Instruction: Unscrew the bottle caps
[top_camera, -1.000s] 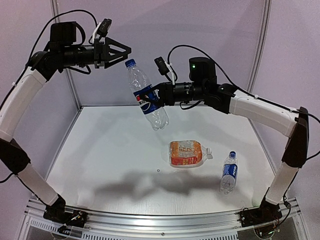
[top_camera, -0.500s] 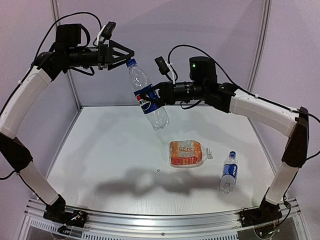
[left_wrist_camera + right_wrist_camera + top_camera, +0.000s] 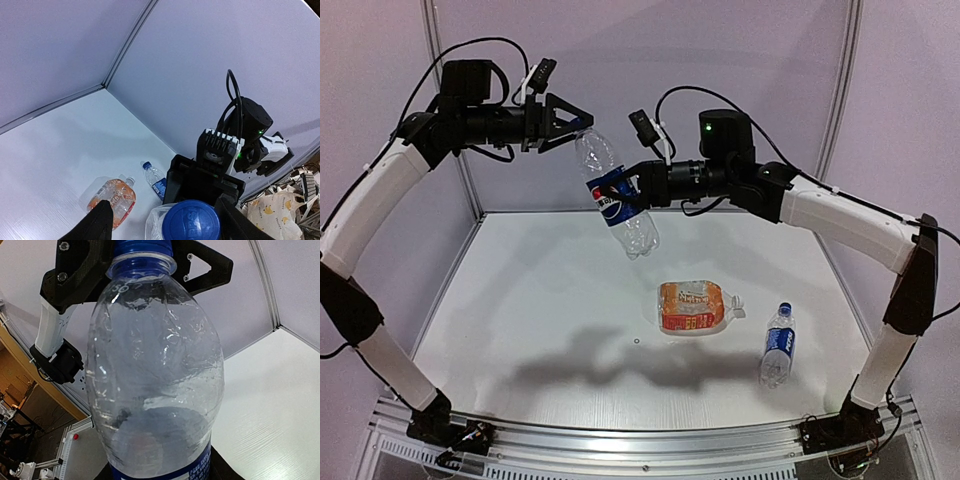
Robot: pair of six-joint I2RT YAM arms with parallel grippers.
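Observation:
My right gripper (image 3: 628,192) is shut on the blue label of a clear bottle (image 3: 616,190), holding it tilted high above the table. Its blue cap (image 3: 191,221) sits between the fingers of my left gripper (image 3: 582,125), which is open. The left finger (image 3: 95,224) stands well off the cap and the right finger (image 3: 235,220) is close beside it. In the right wrist view the bottle (image 3: 155,365) fills the frame with its cap (image 3: 142,246) at the top. An orange-labelled bottle (image 3: 692,307) with a whitish cap (image 3: 738,312) lies on the table. Beside it lies a slim blue-capped bottle (image 3: 778,345).
The white table (image 3: 540,300) has grey walls at the back and on both sides. An aluminium rail (image 3: 640,440) runs along the near edge between the arm bases. Both lying bottles are at the right centre.
My left gripper has moved right and slightly down, from beside the cap to around it. The right gripper and its bottle have barely moved.

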